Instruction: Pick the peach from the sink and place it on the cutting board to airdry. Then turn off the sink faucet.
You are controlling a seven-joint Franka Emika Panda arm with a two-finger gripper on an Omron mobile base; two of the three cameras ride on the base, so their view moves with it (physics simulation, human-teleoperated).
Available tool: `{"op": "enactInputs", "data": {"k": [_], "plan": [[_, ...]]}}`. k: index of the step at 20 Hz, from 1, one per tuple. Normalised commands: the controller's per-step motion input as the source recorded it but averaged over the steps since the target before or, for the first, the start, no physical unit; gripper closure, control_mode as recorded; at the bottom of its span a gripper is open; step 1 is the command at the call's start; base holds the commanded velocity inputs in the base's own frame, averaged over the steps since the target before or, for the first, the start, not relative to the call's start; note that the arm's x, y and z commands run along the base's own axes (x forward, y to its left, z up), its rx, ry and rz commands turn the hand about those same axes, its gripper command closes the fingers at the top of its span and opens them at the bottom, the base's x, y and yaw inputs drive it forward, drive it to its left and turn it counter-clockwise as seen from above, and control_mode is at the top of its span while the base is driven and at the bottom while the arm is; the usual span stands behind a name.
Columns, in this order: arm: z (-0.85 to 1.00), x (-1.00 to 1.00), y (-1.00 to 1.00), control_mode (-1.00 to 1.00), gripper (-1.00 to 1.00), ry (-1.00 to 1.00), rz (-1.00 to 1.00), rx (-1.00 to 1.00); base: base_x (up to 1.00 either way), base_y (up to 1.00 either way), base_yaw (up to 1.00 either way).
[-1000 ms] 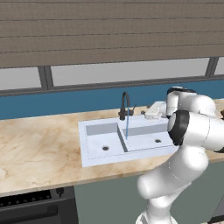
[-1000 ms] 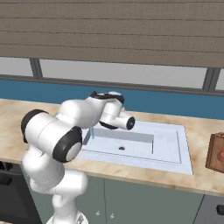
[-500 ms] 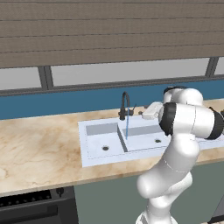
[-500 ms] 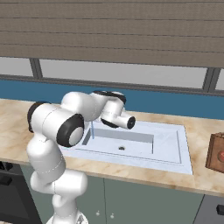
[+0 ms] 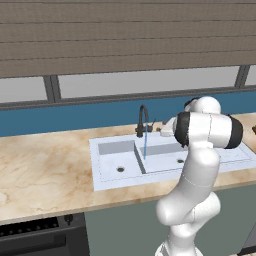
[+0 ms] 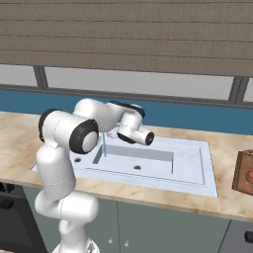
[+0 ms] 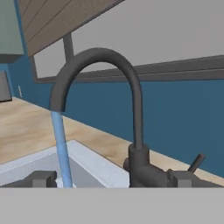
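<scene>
Sink faucet point(image 7: 131, 109) filled the centre of the hand view, black gooseneck arching from right of centre up and over to the left, spout pointing down at upper left. Blue water stream point(image 7: 61, 148) ran straight down from the spout into the sink point(image 7: 92, 164) at lower left, so the tap was running. Small side lever point(image 7: 196, 162) stuck out tilted at lower right, next to the faucet base. Two dark fingertips point(image 7: 41, 179) showed at the bottom edge, one far left and one right of centre, spread wide apart with nothing between them; the hand point(image 7: 109, 181) was wide, holding nothing.

In the left base view the faucet point(image 5: 143, 120) stood at frame centre behind the white double-basin sink point(image 5: 107, 167), stream falling near the divider; the arm covered the right basin. In the right base view the hand point(image 6: 143, 137) sat centre frame above the sink point(image 6: 197, 163), left of centre over the basin area. Brown cutting board point(image 6: 244, 173) stood at the right edge on the tabletop point(image 6: 232, 148), with a small reddish round thing on it, probably the peach point(image 6: 250, 176), too small to be sure.
</scene>
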Motion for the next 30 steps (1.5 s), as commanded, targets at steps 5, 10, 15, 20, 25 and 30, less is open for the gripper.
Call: {"op": "enactInputs", "data": {"k": [5,10,15,20,25,30], "plan": [[-0.12,0.31,0.00,-1.00,-1.00,0.00,0.01,0.00,0.00,0.00,0.00],[-0.12,0.32,0.00,-1.00,-1.00,0.00,0.01,0.00,0.00,0.00,0.00],[-0.14,0.35,0.00,-1.00,-1.00,0.00,0.00,0.00,0.00,0.00,0.00],[-0.16,0.33,0.00,-1.00,-1.00,0.00,0.00,0.00,0.00,0.00,0.00],[-0.16,0.33,0.00,-1.00,-1.00,0.00,0.01,0.00,0.00,0.00,0.00],[-0.16,0.35,0.00,-1.00,-1.00,0.00,0.01,0.00,0.00,0.00,0.00]]}}
